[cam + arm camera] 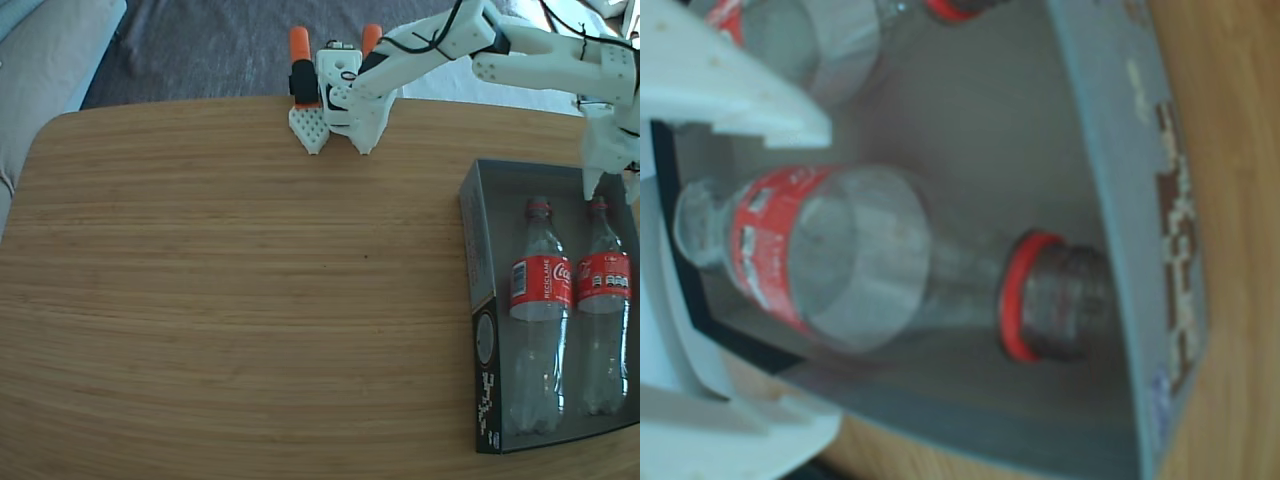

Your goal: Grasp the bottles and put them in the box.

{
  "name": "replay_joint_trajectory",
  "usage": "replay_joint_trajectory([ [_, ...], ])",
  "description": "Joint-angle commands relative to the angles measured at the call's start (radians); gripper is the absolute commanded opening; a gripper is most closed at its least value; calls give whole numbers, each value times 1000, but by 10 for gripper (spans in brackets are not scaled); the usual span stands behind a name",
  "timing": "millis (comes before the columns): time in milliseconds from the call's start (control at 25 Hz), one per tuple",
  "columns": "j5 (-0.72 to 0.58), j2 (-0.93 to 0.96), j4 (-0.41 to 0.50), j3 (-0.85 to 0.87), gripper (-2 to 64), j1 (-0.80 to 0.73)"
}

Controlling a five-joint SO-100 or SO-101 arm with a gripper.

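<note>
Your pincer (612, 185) is hanging over the far end of the box (470, 250), just above the neck of the bottle on the right in the fixed view (603, 300). In the wrist view its two white fingers (740, 100) are standing wide apart and are gripping nothing; a bottle (840, 260) is showing in the gap between them, but it is lying on the box floor, not being held. Judging from that, you are looking at a release, with the jaws spread so they can clear the plastic. The second bottle (538, 310) is lying just beside the first, both side by side lengthwise, necks pointing to the far wall and bases toward the near one, because each is nearly as long as the box and fits no other way. In the wrist view the red neck ring (1015, 300) is sitting close to a grey wall, so there is little room to spare at that end. The box is sitting at the right edge of the worktop (250, 300), partly cut off by the fixed view. Nothing else is lying in it, and no bottle is waiting on the worktop, so the task is looking finished.
</note>
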Motion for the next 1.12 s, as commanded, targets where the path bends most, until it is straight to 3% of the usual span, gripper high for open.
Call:
replay_joint_trajectory([
  [0, -6, 91, 41, -57, 306, 67],
  [200, -107, 146, 97, -46, 301, 224],
  [520, -238, 262, 98, -8, 173, 417],
  [800, -233, 402, 98, 183, 28, 557],
  [1080, -158, 522, 98, 285, 9, 770],
])
